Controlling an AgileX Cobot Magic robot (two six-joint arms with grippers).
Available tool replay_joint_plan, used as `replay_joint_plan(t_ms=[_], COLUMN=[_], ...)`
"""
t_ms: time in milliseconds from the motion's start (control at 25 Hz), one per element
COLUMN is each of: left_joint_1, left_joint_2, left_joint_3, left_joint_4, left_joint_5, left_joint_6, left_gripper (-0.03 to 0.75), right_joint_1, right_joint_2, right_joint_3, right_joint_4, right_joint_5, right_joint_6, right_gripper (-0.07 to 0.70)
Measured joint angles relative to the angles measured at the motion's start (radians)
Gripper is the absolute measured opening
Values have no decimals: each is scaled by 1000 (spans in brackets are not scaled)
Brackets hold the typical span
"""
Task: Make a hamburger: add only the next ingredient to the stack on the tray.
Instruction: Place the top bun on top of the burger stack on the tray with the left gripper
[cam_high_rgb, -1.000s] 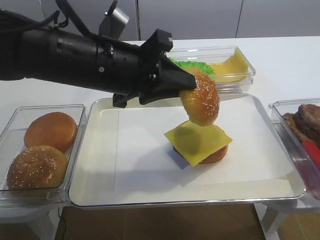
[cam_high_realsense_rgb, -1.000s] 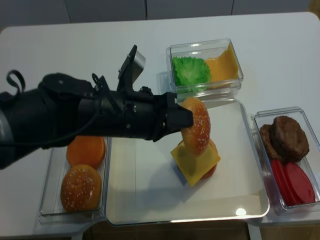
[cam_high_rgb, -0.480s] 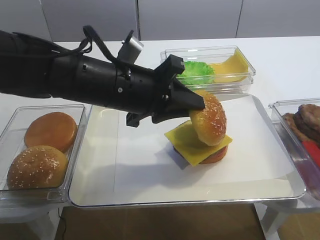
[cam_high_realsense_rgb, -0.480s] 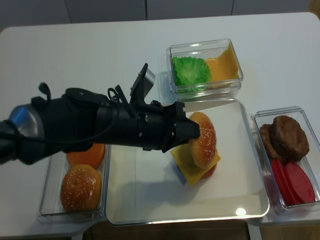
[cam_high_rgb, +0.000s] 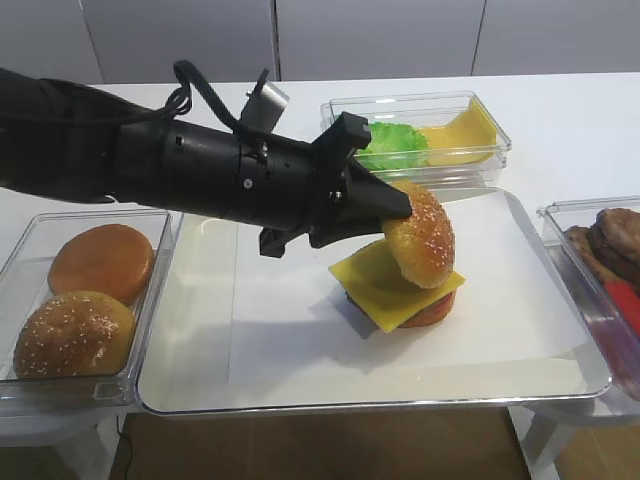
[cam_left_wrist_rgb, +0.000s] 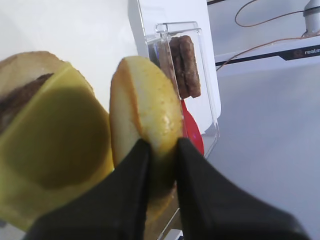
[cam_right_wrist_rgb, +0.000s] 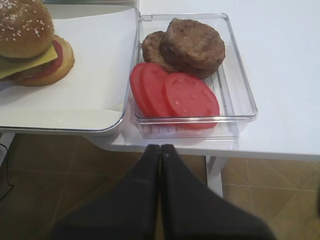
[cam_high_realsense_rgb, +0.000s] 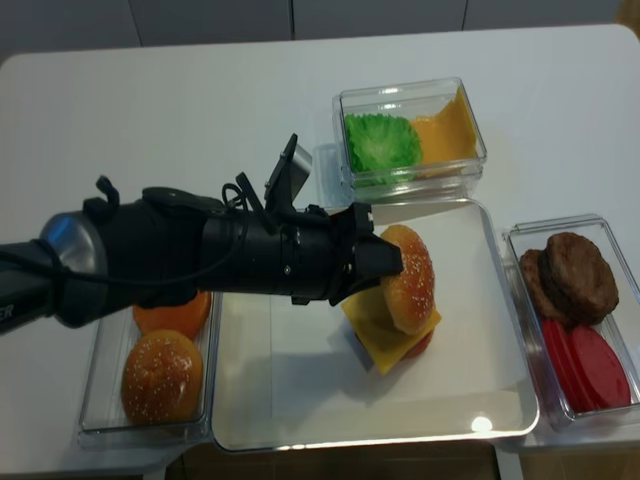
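We have the left gripper (cam_high_rgb: 392, 208) clamped on the sesame bun top (cam_high_rgb: 419, 248), held on edge with the cheese-topped stack (cam_high_rgb: 397, 287) at about seven o'clock below; the right gripper (cam_right_wrist_rgb: 160, 150) idles, jaws together.

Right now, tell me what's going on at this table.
The left gripper is shut on a sesame bun top, holding it tilted on edge right over the stack on the tray. The bun's lower edge looks to be at or touching the cheese, not yet laid flat. The right gripper is shut and empty, hanging off the table edge near the box of patties and tomato slices.
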Motion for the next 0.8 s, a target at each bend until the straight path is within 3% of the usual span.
replay_joint_plan(t_ms=[800], left_joint_1=[0], left_joint_2=[0], left_joint_3=[0], left_joint_4=[33], left_joint_5=[-4], left_joint_6=[-2], left_gripper=[114], right_joint_1=[0], right_joint_2=[0], right_joint_3=[0], right_joint_4=[0], right_joint_5=[0], right_joint_6=[0], right_gripper=[-5])
